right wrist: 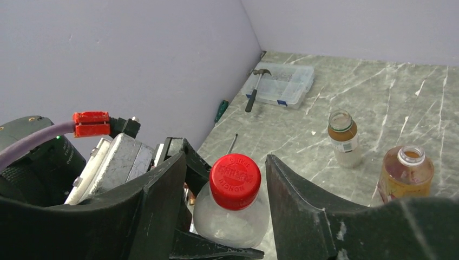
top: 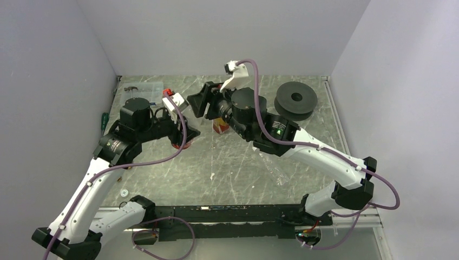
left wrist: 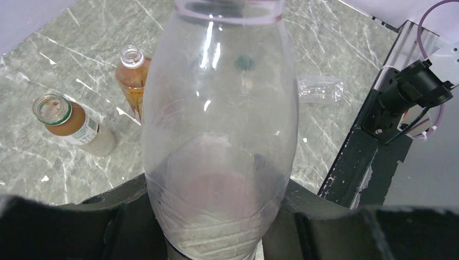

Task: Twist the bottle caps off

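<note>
Right wrist view has my right hand (right wrist: 225, 173) spread either side of the red cap (right wrist: 235, 181), touching nothing, while my left hand (left wrist: 222, 222) pinches the bottle (left wrist: 219, 135) low down, so I should centre, close squarely and twist without tilting it.

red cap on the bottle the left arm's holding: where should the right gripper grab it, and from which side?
The left gripper clamps the clear bottle at its body, leaving the red cap free. Take the cap by its round side wall, fingers on opposite sides, coming in from the side, across the bottle's axis. The open right gripper straddles it.
</note>
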`<state>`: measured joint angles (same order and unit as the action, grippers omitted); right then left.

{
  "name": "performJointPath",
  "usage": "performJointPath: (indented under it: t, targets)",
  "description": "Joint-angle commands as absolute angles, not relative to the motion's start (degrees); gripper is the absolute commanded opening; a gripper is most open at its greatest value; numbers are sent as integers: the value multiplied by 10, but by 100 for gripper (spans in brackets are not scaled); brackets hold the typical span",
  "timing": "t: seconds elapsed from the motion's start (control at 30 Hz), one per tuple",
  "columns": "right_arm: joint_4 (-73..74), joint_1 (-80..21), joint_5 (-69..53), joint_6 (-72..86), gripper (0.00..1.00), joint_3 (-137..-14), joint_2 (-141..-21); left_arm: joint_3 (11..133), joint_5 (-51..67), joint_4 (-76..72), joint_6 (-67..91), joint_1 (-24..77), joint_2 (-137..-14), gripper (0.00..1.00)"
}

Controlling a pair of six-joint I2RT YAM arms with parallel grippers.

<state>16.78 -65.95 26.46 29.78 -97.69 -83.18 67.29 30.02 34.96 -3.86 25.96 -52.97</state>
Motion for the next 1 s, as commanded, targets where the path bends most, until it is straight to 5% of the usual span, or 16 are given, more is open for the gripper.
performJointPath:
  t: [0.0,0.2,0.63,0.97]
  targets:
    - [175,-661,268,304,58,-1016,-846,675,287,332,-44,259,-517,27]
    - [196,-650,262,321,54,-1027,-863,676,294,331,-38,259,-515,26]
    - [75,-644,225,286,11,-931,-793,675,326,339,-33,259,-514,26]
    - [-162,-606,-142,210,2,-783,-691,711,563,334,55,259,-528,23]
